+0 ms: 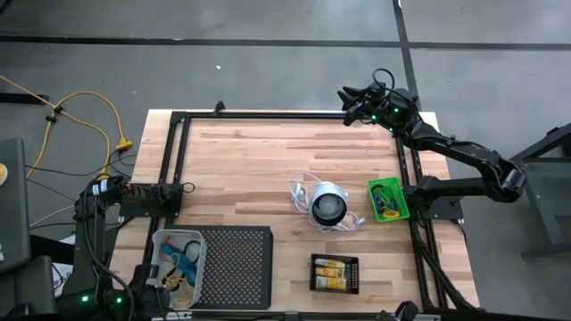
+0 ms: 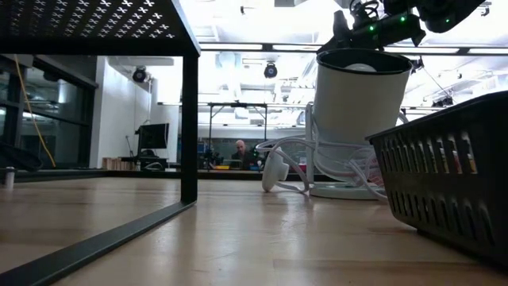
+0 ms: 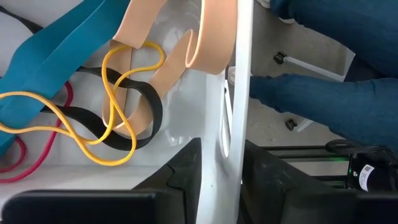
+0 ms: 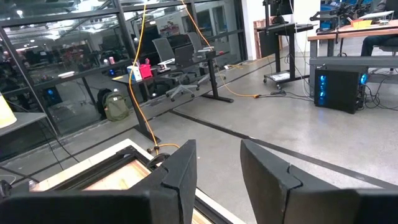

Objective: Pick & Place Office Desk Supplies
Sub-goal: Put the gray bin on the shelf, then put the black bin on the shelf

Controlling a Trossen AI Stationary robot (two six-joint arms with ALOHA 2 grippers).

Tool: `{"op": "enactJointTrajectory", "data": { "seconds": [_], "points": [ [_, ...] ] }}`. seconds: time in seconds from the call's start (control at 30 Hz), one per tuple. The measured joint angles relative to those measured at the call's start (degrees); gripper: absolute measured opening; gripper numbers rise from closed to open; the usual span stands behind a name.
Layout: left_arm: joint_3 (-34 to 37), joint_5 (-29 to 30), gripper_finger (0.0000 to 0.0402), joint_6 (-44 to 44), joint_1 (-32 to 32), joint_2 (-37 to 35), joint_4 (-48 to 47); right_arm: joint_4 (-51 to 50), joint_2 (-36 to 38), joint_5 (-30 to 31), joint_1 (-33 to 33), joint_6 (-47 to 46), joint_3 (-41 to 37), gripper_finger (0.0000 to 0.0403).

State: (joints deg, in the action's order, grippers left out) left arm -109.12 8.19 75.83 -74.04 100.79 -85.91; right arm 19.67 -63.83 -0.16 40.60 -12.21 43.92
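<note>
Left tool (image 3: 221, 177) jaws straddle clear tray (image 3: 239, 93) wall, grip unclear; loops (image 3: 118, 106) partly cut off.

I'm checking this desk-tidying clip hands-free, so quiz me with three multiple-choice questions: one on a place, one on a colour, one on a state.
1. Where do the yellow packs lie?
A. in the green tray
B. in the black mesh basket
C. on bare wood

2. What colour is the small tray beside the round white-and-black object?
A. red
B. blue
C. green

3. How is the right hand?
A. open, empty
B. shut on a cord
C. shut on a pack

Answers:
1 B: the high view shows the yellow packs inside the black mesh basket.
2 C: the small tray next to the round white-and-black object is bright green.
3 A: the right hand shows only floor between its spread fingers.
</note>
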Motion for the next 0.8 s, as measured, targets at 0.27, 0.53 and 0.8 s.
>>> {"op": "enactJointTrajectory", "data": {
  "seconds": [0.27,0.53,0.8],
  "points": [
    [-0.1,0.0,0.0108,-0.2,0.0,-0.4,0.0,0.0,0.0,0.0,0.0,0.0,0.0,0.0112],
    [-0.3,2.2,0.0108,-2.5,0.0,-4.5,2.3,0.0,0.0,0.0,0.0,0.0,0.0,0.0112],
    [-0.4,6.0,0.0108,-5.6,0.0,-7.5,1.2,0.0,0.0,0.0,0.0,0.0,0.0,0.0112]
  ]
}}
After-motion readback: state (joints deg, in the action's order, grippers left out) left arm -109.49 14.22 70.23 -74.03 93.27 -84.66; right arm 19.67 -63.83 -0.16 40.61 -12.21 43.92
